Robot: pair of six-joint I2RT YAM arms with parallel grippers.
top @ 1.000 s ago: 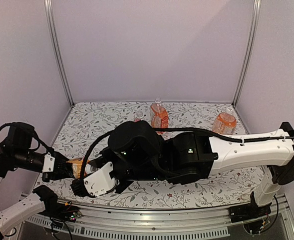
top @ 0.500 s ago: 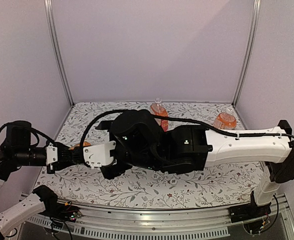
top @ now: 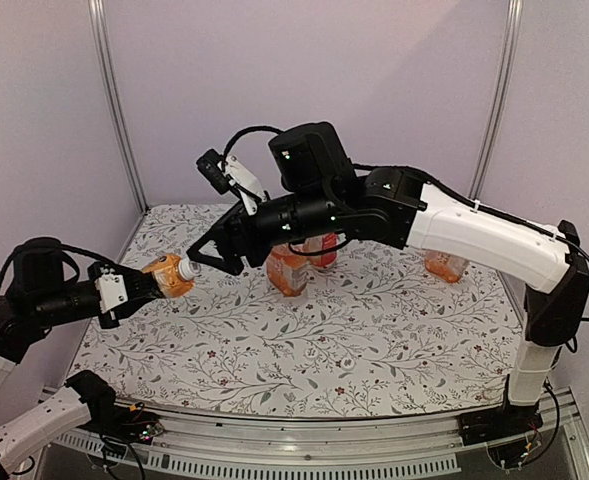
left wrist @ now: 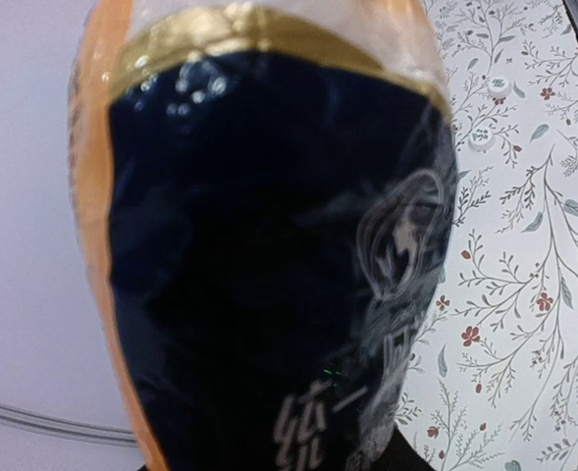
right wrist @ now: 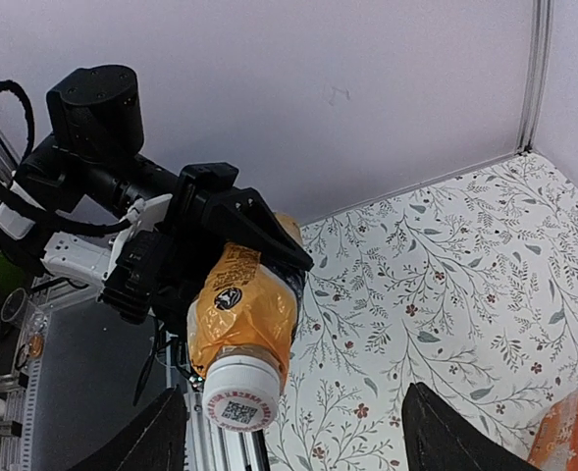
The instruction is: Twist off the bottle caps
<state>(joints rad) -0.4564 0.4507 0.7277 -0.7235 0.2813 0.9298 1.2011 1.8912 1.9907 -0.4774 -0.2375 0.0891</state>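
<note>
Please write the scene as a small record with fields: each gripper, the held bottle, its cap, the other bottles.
left gripper: shut on the tall bottle, held level above the table
right gripper: open, near the cap, not closed on it
cap: white, on the tall bottle
squat bottles: three on the table, partly behind the right arm
</note>
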